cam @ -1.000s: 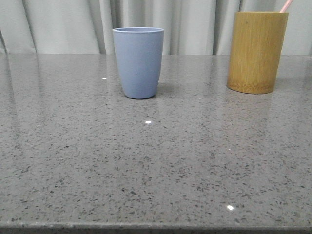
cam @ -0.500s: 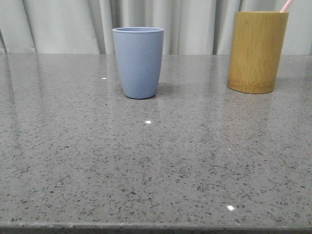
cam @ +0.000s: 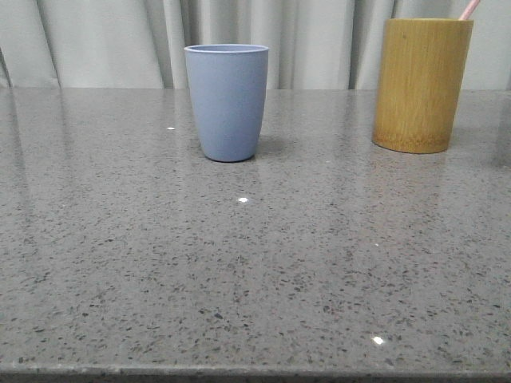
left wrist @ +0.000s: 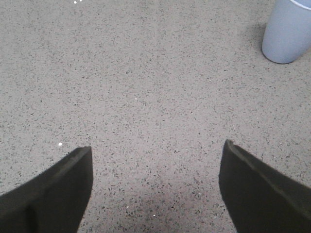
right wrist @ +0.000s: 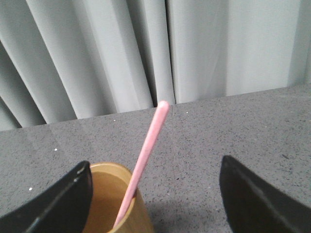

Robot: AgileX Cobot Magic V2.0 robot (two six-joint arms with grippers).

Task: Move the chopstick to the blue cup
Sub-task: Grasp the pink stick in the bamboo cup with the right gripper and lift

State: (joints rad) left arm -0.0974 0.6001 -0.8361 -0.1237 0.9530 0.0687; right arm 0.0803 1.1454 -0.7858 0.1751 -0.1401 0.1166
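Two vessels upright on a speckled grey stone tabletop (cam: 255, 271), pale pleated curtain (cam: 112, 40) behind. Blue cup (cam: 227, 102) left of centre toward the far edge, handleless, tapering to a narrower base, mouth open; also at the edge of the left wrist view (left wrist: 287, 30). Bamboo holder (cam: 421, 84) at far right, taller, yellow-brown, cylindrical, well apart from the blue cup. Chopstick (cam: 469, 9) standing inside the bamboo holder, pale pink, only its tip visible above the rim in the front view; from the right wrist view, shaft (right wrist: 143, 165) leaning at a slant out of the holder's open mouth (right wrist: 109, 204), lower end hidden inside, upper end rounded and free. Left gripper (left wrist: 155, 189) poised over bare tabletop, dark fingers (left wrist: 53, 194) spread wide, nothing between them, blue cup off to one side and not touched. Right gripper (right wrist: 155, 194) poised above the bamboo holder, fingers (right wrist: 265, 201) spread wide, chopstick rising between them and clear of both. Small bright light reflections (cam: 242, 199) scattered on the polished surface.
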